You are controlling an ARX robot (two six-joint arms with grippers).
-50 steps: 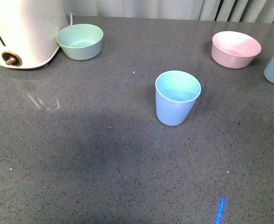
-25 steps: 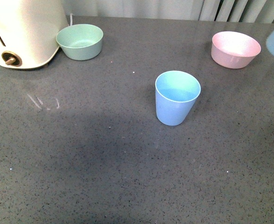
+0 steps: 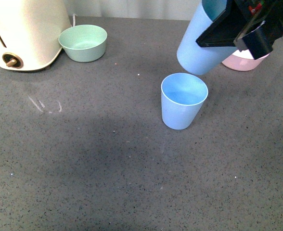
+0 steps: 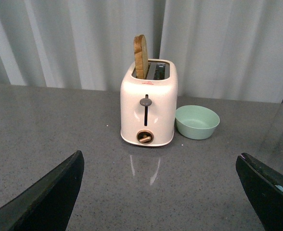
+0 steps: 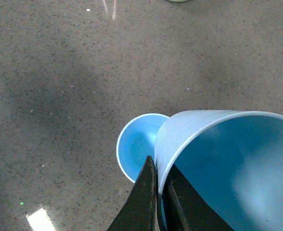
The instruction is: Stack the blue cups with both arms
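One blue cup (image 3: 183, 100) stands upright and empty in the middle of the grey counter; it also shows in the right wrist view (image 5: 136, 145). My right gripper (image 3: 230, 24) is shut on the rim of the second blue cup (image 3: 199, 43), holding it tilted in the air just above and behind the standing cup. In the right wrist view the jaws (image 5: 158, 192) pinch the held cup's wall (image 5: 213, 159), one jaw inside, one outside. My left gripper (image 4: 160, 192) is open and empty, away from both cups, which do not show in its view.
A cream toaster (image 3: 21, 33) with a slice in it (image 4: 140, 57) stands at the back left. A mint green bowl (image 3: 83, 42) sits beside it. A pink bowl (image 3: 250, 60) is partly hidden behind my right gripper at the back right.
My right gripper has lifted the second cup from the far right edge and carried it left, now hanging over the standing cup. The standing cup has not moved.
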